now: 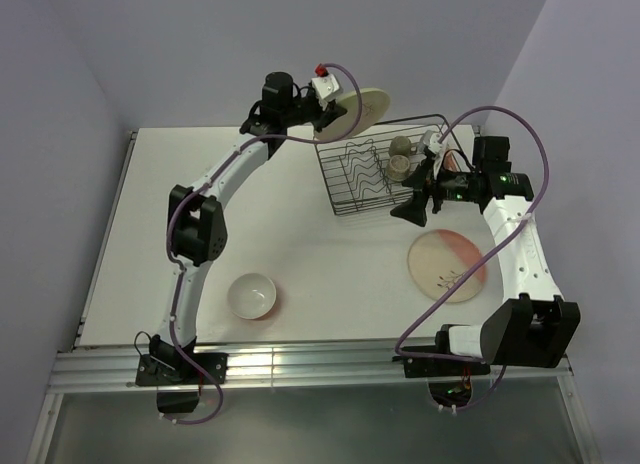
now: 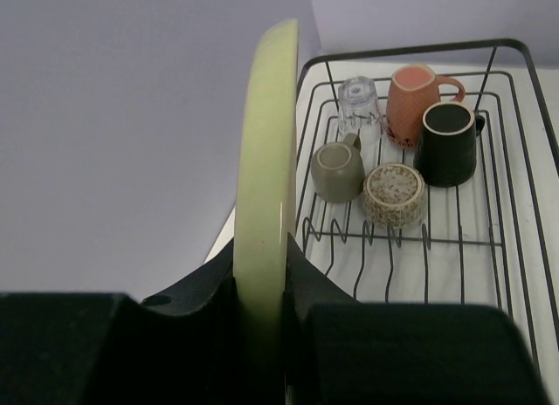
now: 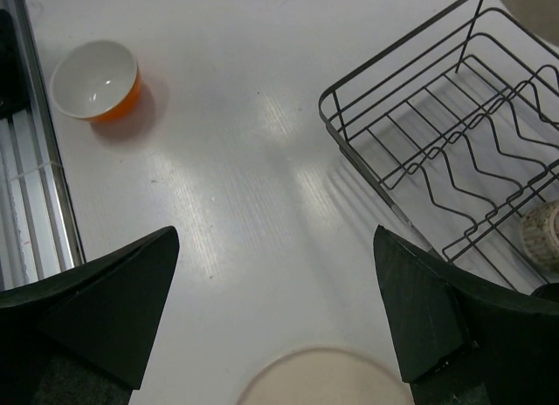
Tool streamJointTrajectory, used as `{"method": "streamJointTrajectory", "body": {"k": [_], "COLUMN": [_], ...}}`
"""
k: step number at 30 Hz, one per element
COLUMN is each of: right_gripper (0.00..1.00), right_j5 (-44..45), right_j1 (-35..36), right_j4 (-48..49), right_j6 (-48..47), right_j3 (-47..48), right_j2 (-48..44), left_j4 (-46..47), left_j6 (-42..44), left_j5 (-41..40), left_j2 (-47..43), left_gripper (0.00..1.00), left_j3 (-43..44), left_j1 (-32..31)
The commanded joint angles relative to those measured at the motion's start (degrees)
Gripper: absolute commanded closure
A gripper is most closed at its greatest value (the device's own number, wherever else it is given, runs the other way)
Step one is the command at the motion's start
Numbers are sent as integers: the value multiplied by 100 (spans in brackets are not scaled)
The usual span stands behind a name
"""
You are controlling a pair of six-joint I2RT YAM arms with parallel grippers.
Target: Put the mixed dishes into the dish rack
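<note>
My left gripper [image 1: 335, 109] is shut on the rim of the cream plate [image 1: 362, 108], held on edge above the far left corner of the black wire dish rack [image 1: 340, 184]; the plate [image 2: 266, 169] stands between the jaws in the left wrist view. In the rack [image 2: 511, 152] stand a clear glass [image 2: 359, 104], a pink mug [image 2: 413, 102], a dark mug [image 2: 448, 143], an olive cup [image 2: 338, 171] and a speckled cup [image 2: 394, 194]. My right gripper [image 1: 412, 209] is open and empty, beside the rack above the table. The cream-and-pink plate [image 1: 447, 266] and the white bowl [image 1: 252, 295] lie on the table.
The wavy dividers [image 3: 472, 174] fill the rack's left half. The bowl [image 3: 94, 79] shows an orange outside in the right wrist view. The plate's rim [image 3: 319, 379] lies just under the right gripper [image 3: 275, 322]. The table's metal front rail [image 1: 300, 364] runs along the near edge.
</note>
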Motion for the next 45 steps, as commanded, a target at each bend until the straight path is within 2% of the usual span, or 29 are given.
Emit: {"method": "streamJointTrajectory", "body": {"k": [1,45], "right_gripper": [0,0], "right_j5": [-182,-367], "right_j1": [-83,-391], "right_j4": [-5,118], "right_j6": [-58,100], "right_j3": [-57,-567], "right_j2": [-112,-138], "left_j4": [1613,1877], "left_j6": [-311,-628], "left_j5": [372,469], "left_j2": [-204,807], "left_gripper": [100,100], "left_j3": [477,275], "left_j1": [2,-305]}}
